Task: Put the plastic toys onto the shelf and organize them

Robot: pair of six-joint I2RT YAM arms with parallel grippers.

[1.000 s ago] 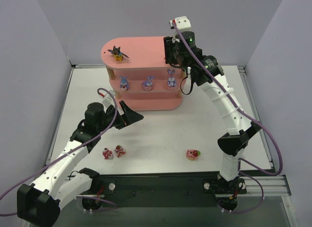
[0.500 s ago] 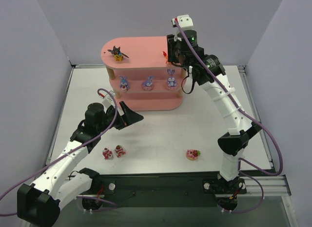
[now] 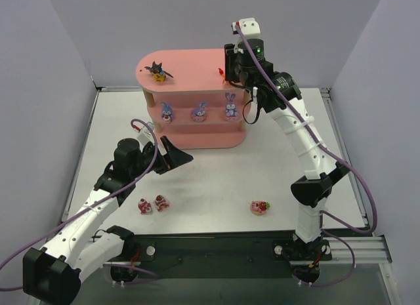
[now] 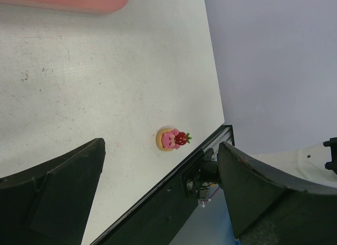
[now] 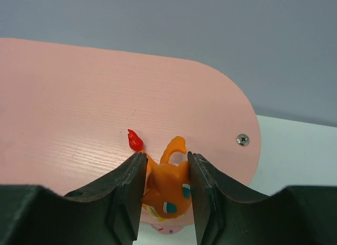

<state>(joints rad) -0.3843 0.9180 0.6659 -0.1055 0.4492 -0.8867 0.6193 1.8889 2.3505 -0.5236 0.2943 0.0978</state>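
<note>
The orange figurine sits between right gripper jaws (seemingly clamped).

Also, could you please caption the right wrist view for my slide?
Right hand clamps an orange figurine over the right end of the pink shelf.

Right fingers pinched, arm outstretched — left fingers splayed wide.

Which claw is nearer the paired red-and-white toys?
Left: the left claw hovers just beyond the pair; the right claw is at the shelf top, gripping the orange figurine.
</note>
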